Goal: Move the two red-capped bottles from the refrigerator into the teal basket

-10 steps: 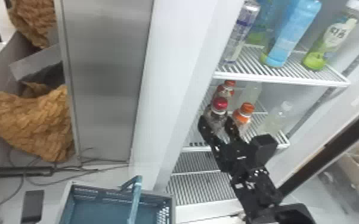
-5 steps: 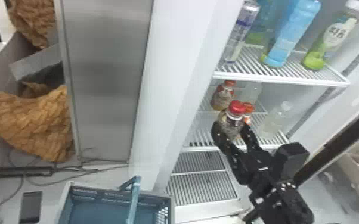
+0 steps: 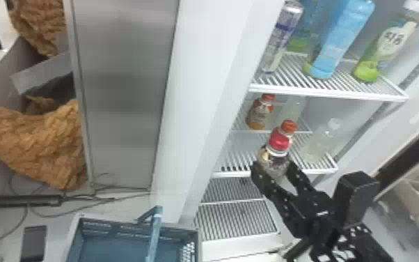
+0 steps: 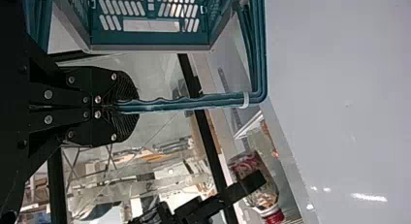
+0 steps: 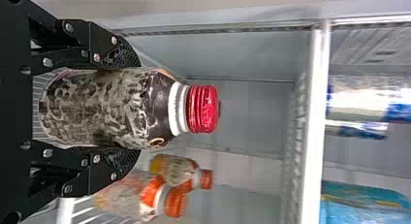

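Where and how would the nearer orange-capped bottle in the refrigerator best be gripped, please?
Probably around the body of the orange-capped bottle, below its narrower cap, coming from the shelf's open front: it stands upright and rounded, so a two-sided grip should fit. The right gripper holds the red-capped bottle.

Red-capped bottle [image 5: 104, 107] with a kinda blotchy dark label, held pretty much upright, right by the open refrigerator's [image 3: 327, 93] wire shelves, teal basket [image 3: 97, 228] sat off left, handle up

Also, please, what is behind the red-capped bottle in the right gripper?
From the head view, an orange-capped bottle: its cap and shoulder show, but the held bottle covers its lower part.
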Motion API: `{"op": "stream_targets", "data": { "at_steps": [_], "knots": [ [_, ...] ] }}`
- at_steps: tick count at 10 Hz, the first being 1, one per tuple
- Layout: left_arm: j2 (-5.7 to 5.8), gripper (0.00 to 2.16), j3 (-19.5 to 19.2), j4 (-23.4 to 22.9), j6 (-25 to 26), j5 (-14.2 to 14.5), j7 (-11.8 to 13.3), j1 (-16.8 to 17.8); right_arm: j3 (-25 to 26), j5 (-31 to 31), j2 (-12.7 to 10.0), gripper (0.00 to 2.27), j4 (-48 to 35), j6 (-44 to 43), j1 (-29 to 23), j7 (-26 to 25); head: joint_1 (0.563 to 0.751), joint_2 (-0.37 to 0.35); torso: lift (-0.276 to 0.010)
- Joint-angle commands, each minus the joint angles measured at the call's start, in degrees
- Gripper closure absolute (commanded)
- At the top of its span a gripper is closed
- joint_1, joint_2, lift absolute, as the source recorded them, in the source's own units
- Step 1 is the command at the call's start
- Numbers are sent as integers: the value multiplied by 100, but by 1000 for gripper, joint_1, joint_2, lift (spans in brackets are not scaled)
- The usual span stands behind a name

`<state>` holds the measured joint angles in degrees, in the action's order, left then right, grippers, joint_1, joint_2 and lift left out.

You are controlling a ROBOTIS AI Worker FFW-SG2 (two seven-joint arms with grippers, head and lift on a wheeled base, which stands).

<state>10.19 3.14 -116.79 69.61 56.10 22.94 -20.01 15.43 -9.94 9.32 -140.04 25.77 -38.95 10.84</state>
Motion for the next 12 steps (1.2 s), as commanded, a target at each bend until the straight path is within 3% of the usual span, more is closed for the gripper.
{"op": "stream_targets", "data": {
  "at_steps": [1, 3, 6, 12],
  "knots": [
    [0, 1168, -5, 0, -1, 0, 0, -9, 171, -91, 0, 828, -304, 784, -168, 6, 695, -350, -224],
    [0, 1168, -5, 0, -29, 0, 0, -9, 331, -171, 0, 828, -501, 1768, -211, 199, 695, -350, -224],
    [9, 1168, 29, 0, -29, -11, 0, 19, 376, -34, 61, 829, -192, 2949, 197, 903, 695, -350, -224],
    [26, 1168, 75, 28, -15, -80, -9, 61, -515, -411, 369, 829, -121, 3554, 366, 1096, 695, -350, -224]
  ]
}}
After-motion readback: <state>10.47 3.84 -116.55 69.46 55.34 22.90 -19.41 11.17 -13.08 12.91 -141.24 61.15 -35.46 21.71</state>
